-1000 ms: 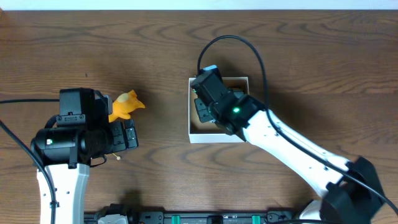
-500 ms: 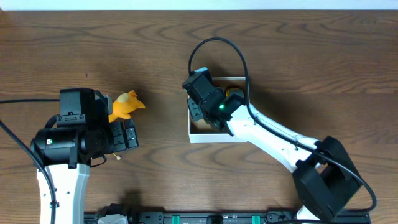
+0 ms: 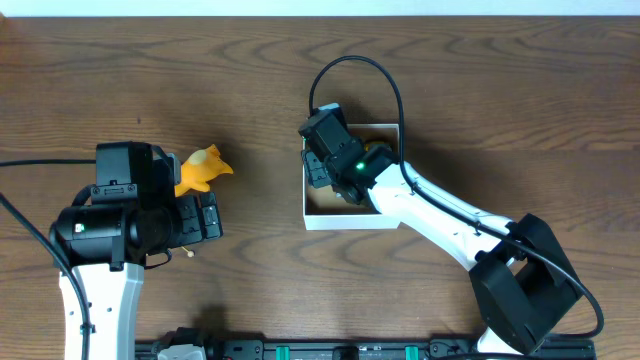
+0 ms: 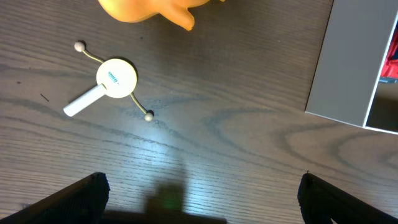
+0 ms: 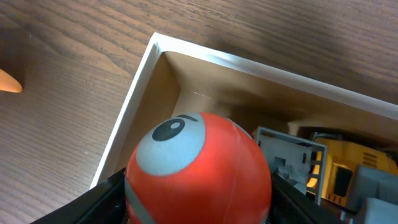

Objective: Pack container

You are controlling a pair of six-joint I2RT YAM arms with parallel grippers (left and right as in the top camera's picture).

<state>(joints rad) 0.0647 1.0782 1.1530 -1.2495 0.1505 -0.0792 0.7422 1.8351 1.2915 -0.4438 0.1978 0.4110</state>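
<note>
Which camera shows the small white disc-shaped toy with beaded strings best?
Left wrist: the white disc toy lies in full view on the wood. Overhead shows just a pale speck of it; right wrist shows none.

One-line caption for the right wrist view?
Right fingers release a round red ball with a grey eye patch above the white-walled cardboard container.

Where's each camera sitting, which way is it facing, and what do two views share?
Overhead: fixed above the table, looking down; shows both arms, left gripper near the orange toy, right gripper over the container.
Left wrist: on the left arm, facing down at the table; its open fingertips show at the bottom, past a small white toy.
Right wrist: on the right arm, facing into the container; its fingers are releasing a red ball.
Shared: overhead and left wrist both show the orange toy and container.
</note>
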